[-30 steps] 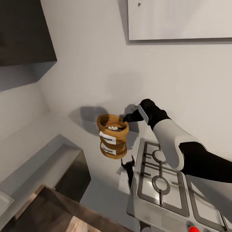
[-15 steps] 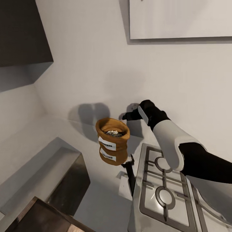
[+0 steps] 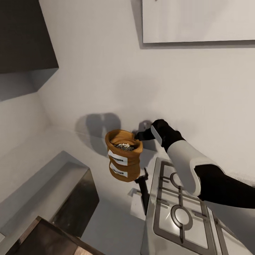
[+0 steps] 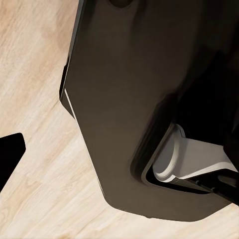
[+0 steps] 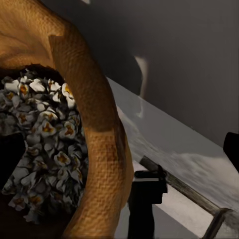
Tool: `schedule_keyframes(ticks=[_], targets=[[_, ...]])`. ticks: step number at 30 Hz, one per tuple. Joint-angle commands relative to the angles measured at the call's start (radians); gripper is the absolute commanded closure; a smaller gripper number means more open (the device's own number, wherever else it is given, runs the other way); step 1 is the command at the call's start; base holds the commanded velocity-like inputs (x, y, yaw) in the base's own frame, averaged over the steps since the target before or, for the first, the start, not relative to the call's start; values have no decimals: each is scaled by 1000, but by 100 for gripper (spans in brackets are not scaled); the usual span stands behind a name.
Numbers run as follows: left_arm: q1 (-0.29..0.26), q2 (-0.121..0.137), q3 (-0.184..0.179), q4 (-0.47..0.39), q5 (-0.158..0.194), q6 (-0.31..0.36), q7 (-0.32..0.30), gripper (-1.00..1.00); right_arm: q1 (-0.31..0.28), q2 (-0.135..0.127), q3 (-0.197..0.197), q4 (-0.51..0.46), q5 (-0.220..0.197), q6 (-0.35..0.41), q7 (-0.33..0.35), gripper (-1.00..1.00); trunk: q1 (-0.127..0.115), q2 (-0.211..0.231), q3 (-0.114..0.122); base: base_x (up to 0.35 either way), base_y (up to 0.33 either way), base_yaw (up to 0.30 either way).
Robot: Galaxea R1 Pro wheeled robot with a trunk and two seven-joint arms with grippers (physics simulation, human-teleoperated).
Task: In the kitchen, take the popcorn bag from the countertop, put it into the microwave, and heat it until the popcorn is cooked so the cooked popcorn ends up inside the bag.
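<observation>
The brown burlap popcorn bag (image 3: 124, 153) stands on the grey countertop (image 3: 81, 143) by the wall. Pale popcorn (image 3: 124, 145) shows in its mouth; up close the popcorn (image 5: 47, 129) is white with orange centres. My right gripper (image 3: 139, 135) is open at the bag's far rim. In the right wrist view the rolled rim (image 5: 97, 124) lies between its two dark fingers. One dark finger (image 4: 10, 152) of my left gripper sits at the picture's edge, over wooden floor. The microwave is out of view.
A steel gas hob (image 3: 184, 209) with grates lies right of the bag, with a small black fitting (image 3: 143, 187) at its left edge. A dark wall cabinet (image 3: 24, 35) hangs at upper left and a white hood (image 3: 198, 21) above. A grey block (image 3: 53, 184) stands lower left.
The head camera shifted a second ago. Since half a second ago my right gripper has sunk a little, closer to the bag's rim. The bag has not moved.
</observation>
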Motion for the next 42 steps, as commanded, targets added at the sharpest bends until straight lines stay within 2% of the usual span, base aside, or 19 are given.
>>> schedule_keyframes(ticks=[1, 9, 12, 15, 21, 22, 42], targets=[[0, 0, 0, -1, 8, 4, -4, -100, 10, 0, 1, -1, 10, -10, 7, -100, 0, -1, -1, 0, 0, 0], [0, 0, 0, -1, 8, 4, -4, -100, 31, 0, 1, 0, 9, -38, 8, -100, 0, -1, -1, 0, 0, 0], [0, 0, 0, -1, 8, 4, -4, -100, 34, 0, 1, 27, 10, -42, 7, -100, 0, -1, -1, 0, 0, 0], [0, 0, 0, -1, 8, 4, -4, -100, 34, 0, 1, 69, 11, -89, 8, -100, 0, -1, -1, 0, 0, 0], [0, 0, 0, -1, 8, 4, -4, -100, 34, 0, 1, 79, 11, -110, 8, -100, 0, -1, -1, 0, 0, 0], [0, 0, 0, -1, 8, 4, -4, -100, 34, 0, 1, 79, 11, -111, 8, 100, 0, -1, -1, 0, 0, 0], [0, 0, -1, 0, 7, 2, -4, -100, 34, 0, 4, 66, 14, -92, -1, 100, 0, -1, -1, 0, 0, 0]])
